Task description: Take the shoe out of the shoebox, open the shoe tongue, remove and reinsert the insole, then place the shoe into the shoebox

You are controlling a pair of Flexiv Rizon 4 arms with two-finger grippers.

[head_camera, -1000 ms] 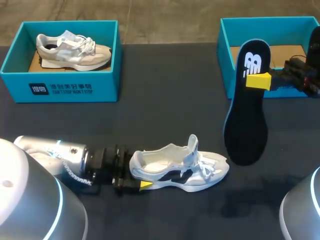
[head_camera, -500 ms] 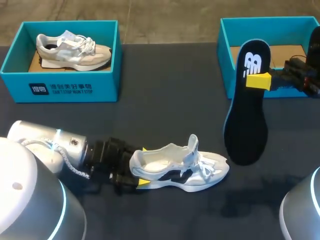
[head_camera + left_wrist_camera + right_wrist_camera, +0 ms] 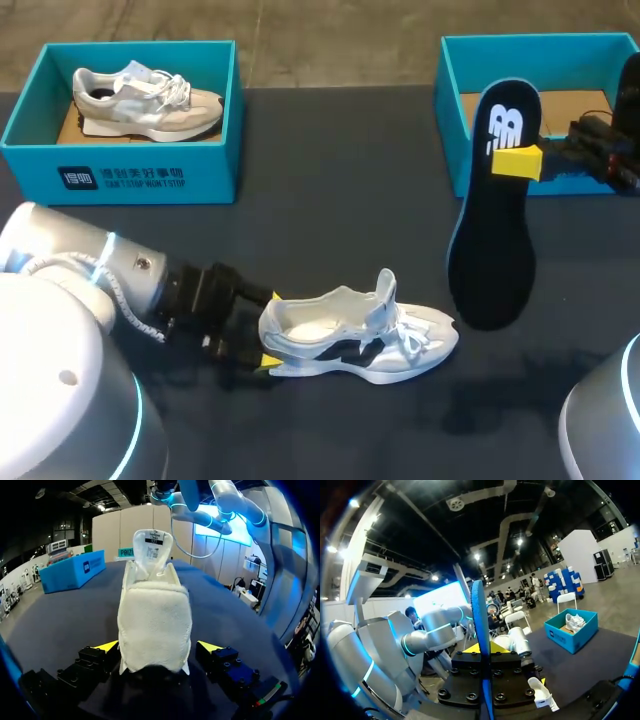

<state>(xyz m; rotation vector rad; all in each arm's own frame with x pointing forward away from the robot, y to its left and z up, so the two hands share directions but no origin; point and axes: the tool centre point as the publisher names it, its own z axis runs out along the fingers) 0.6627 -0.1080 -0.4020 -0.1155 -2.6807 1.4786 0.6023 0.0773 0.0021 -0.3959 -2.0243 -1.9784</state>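
A white shoe (image 3: 360, 340) lies on its sole on the dark table (image 3: 330, 200), its tongue (image 3: 386, 290) pulled upright. My left gripper (image 3: 272, 330) stands open at table height, one yellow-tipped finger on each side of the shoe's heel (image 3: 155, 625); in the left wrist view my left gripper (image 3: 157, 647) shows a gap beside the heel. Over the table's right side my right gripper (image 3: 518, 160) is shut on the black insole (image 3: 490, 240), which hangs toe-down above the table. The right wrist view has the insole (image 3: 481, 630) edge-on between the fingers of my right gripper (image 3: 485, 650).
An open teal shoebox (image 3: 452, 100) stands at the back right, behind the insole. Another teal shoebox (image 3: 130, 180) at the back left holds a grey-white shoe (image 3: 150, 98). Bare table lies between the two boxes and in front of the shoe.
My left arm has swung and its gripper has turned at the shoe's heel, so that a finger now shows on each side of it. The shoe, the insole and my right arm have stayed put.
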